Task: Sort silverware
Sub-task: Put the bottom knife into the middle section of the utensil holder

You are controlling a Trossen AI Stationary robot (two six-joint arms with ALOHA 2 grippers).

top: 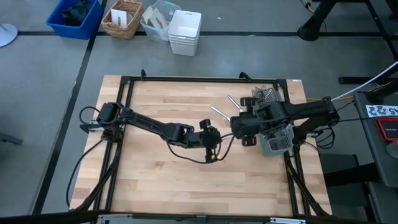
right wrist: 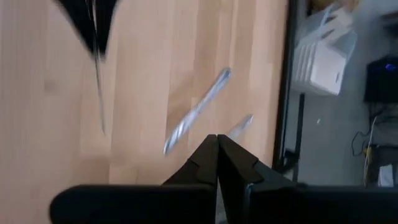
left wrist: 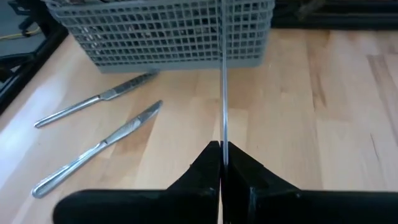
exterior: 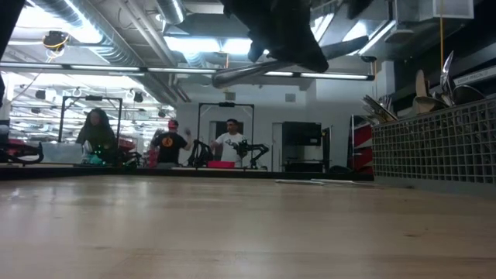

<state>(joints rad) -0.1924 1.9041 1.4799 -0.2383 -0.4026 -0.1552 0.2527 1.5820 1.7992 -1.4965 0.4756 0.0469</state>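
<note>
My left gripper (left wrist: 222, 163) clenches a knife (left wrist: 223, 81) mid-table; right gripper (right wrist: 217, 149) shut, empty, beside the caddy (left wrist: 168, 34). Next, I judge: lay it beside the two knives (left wrist: 99, 146).

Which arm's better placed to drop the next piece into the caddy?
Probably left. The left gripper is shut on a thin upright utensil, edge-on, pointed at the mesh caddy. The right gripper is shut and empty, over the two knives on the table.
</note>
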